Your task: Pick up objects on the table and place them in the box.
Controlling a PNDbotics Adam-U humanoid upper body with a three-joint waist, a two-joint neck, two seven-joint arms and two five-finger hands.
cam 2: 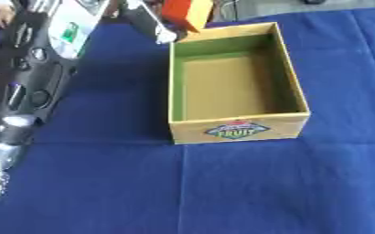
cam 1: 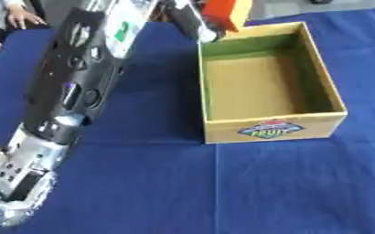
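An open cardboard box [cam 1: 275,129] with a "FRUIT" label on its front wall stands on the blue cloth, and nothing shows inside it. My left arm [cam 1: 78,82] runs from the lower left up to the top of the view. At the top edge my left hand [cam 1: 192,19] has its dark fingers curled against an orange-red and yellow block [cam 1: 227,11]. The block hangs just above the box's far left corner [cam 2: 174,39], and the picture's edge cuts off its top. My right hand shows in no view.
A blue cloth [cam 1: 247,187] covers the whole table in front of and to the right of the box. My left forearm crosses above the table to the left of the box.
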